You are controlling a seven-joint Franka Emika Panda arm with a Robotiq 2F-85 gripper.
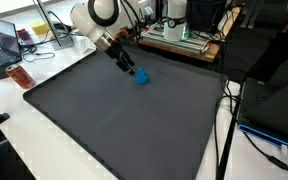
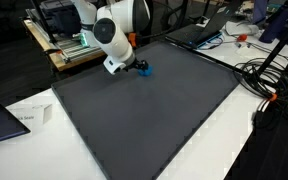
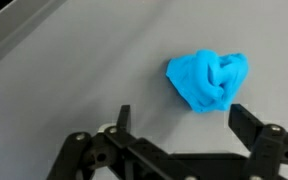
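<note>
Spread wide, the hand (image 3: 179,110) hangs just beside a crumpled blue cloth (image 3: 209,82) on the dark surface (image 3: 74,90); only the wrist view shows its folds, only an exterior view a laptop (image 1: 6,42).

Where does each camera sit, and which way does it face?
Exterior view: raised off a near corner of the mat, looking across it toward a laptop; shows the arm and gripper at the blue cloth.
Exterior view: raised off another side of the mat, looking across it; arm and gripper near the far edge.
Wrist view: on the wrist, looking down past the open gripper at the blue cloth.
Shared: all three show the blue cloth and the mat.
</note>
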